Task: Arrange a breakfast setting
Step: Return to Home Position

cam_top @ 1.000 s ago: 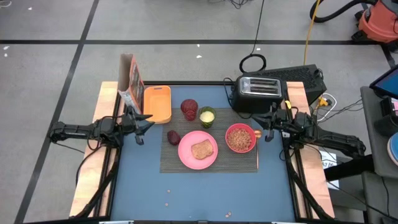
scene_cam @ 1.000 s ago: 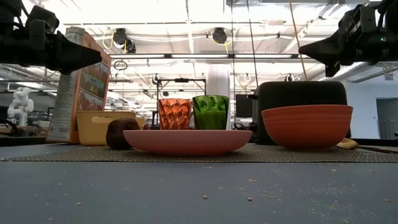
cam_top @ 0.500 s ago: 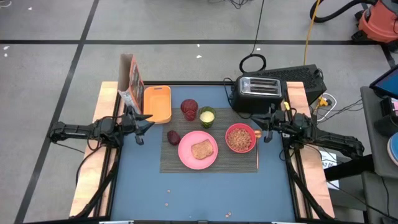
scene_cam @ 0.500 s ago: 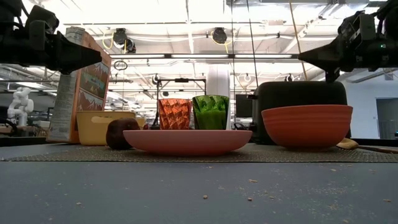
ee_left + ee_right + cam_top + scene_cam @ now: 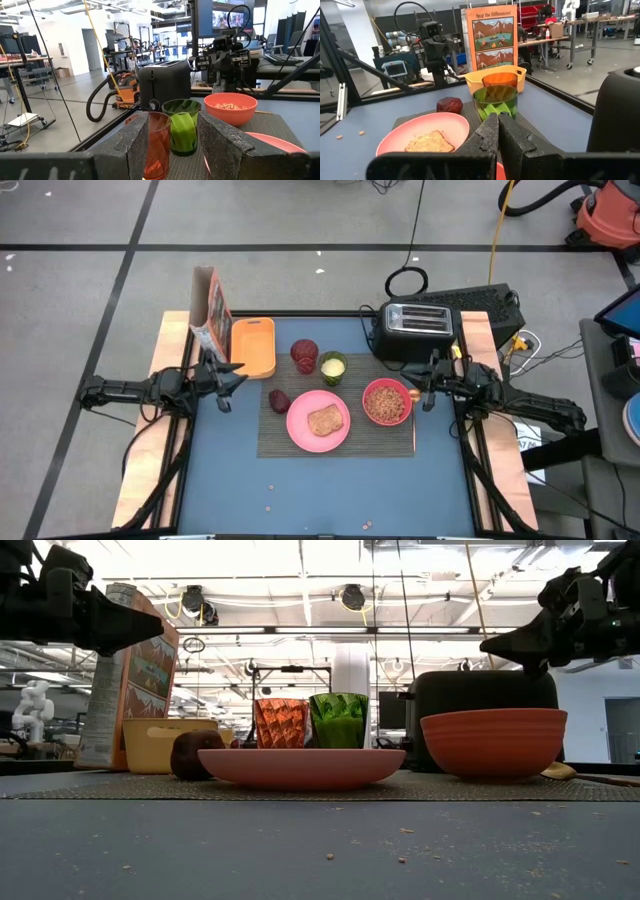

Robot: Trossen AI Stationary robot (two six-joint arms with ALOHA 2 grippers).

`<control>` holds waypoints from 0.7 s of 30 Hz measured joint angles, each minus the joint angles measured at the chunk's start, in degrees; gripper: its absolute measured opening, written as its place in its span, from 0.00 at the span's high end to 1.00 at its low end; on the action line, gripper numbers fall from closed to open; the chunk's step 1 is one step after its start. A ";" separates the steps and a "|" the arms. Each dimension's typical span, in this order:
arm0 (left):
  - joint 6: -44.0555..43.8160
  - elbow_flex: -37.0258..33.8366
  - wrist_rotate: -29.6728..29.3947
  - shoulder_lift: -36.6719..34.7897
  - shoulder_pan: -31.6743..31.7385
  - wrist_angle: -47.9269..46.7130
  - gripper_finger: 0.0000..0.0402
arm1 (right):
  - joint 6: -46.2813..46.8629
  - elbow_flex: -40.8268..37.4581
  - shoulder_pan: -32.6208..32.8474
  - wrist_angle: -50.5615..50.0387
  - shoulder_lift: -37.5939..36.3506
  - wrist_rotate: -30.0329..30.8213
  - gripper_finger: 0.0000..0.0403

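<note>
Left gripper (image 5: pixel 231 386): hangs over the left edge of the table (image 5: pixel 330 490), well apart from the dark woven placemat (image 5: pixel 300 445), fingers partly open, holding nothing. Right gripper (image 5: pixel 423 388): hangs raised just beside the right of the pink-red bowl (image 5: pixel 405 415), fingers pressed together, gripping nothing. Placemat: lies flat at mid-table. Pink plate (image 5: pixel 300 412): sits on the mat's middle and carries the brown toast slice (image 5: pixel 324 420). Bowl: sits on the mat right of the plate, close beside it, filled with brown cereal. Dark-red fruit (image 5: pixel 279 399): rests on the mat just left of the plate. Red tumbler (image 5: pixel 304 355) and small green cup (image 5: pixel 333 367): stand upright side by side on the mat near its far edge, tumbler on the left. Gold spoon (image 5: pixel 558 771): lies low to the right of the bowl, mostly hidden. Behind the setting: black toaster (image 5: pixel 415 328) at the far right, orange container (image 5: pixel 254 346) and upright cereal box (image 5: pixel 210 310) at the far left.
</note>
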 joint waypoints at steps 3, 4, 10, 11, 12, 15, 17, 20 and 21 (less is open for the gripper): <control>0.00 0.00 0.00 0.00 0.00 0.13 0.57 | 0.49 -0.04 0.00 0.18 0.04 -0.02 0.99; 0.00 0.00 0.00 0.00 0.00 0.14 0.57 | 0.52 -0.04 0.00 0.51 0.03 -0.01 0.99; 0.00 0.00 0.02 0.00 0.00 0.18 0.57 | 0.59 -0.04 0.00 4.62 0.04 0.02 0.99; 0.00 0.00 0.01 0.00 0.00 0.18 0.57 | 0.59 -0.04 0.00 5.40 0.03 0.02 0.99; -0.01 0.00 0.01 0.00 -0.01 0.18 0.57 | 0.59 -0.04 0.00 6.06 0.01 0.02 0.99; -0.02 0.00 0.02 0.00 0.00 0.18 0.57 | 0.59 -0.04 0.00 6.10 0.02 0.02 0.99; 0.00 0.00 0.02 0.00 0.00 0.18 0.57 | 0.59 -0.04 0.00 6.10 0.02 0.02 0.99; -0.01 0.00 0.02 0.00 -0.01 0.20 0.57 | 0.59 -0.04 0.00 6.19 0.02 0.02 0.99; -0.01 0.00 0.02 0.00 -0.02 0.20 0.57 | 0.59 -0.04 0.00 6.25 0.02 0.02 0.99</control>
